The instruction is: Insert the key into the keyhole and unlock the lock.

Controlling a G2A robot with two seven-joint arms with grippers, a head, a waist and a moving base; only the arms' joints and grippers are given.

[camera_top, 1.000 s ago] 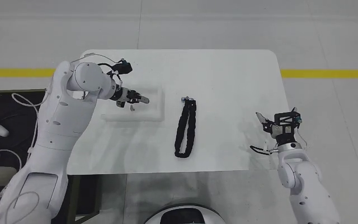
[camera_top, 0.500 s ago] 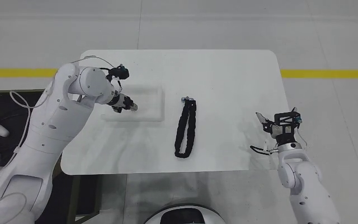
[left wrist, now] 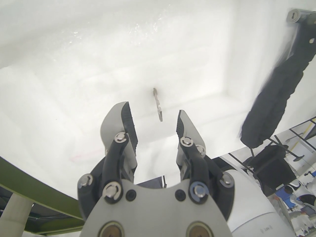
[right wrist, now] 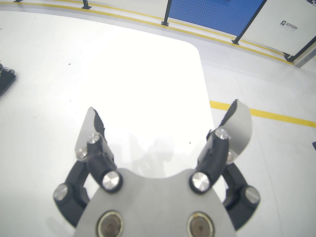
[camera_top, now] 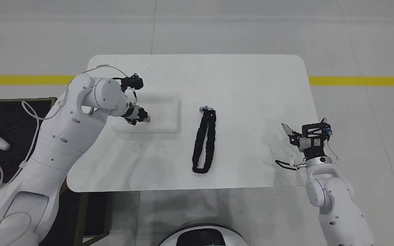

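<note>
1 slim silver key (left wrist: 157, 102) stands in foam tray (left wrist: 197, 50) beside spread left gripper (left wrist: 153, 109); 1 black-sleeved lock (camera_top: 205, 141) lies center worktop (camera_top: 258, 80); right gripper (right wrist: 164, 107) gapes.

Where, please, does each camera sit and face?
Top view: overhead, looking down at the table; both arms show.
Left wrist view: left wrist, facing the key in the foam tray; open left end effector shows.
Right wrist view: right wrist, facing the table corner; open right end effector shows.
Shared: the lock, in top and left wrist views.
</note>
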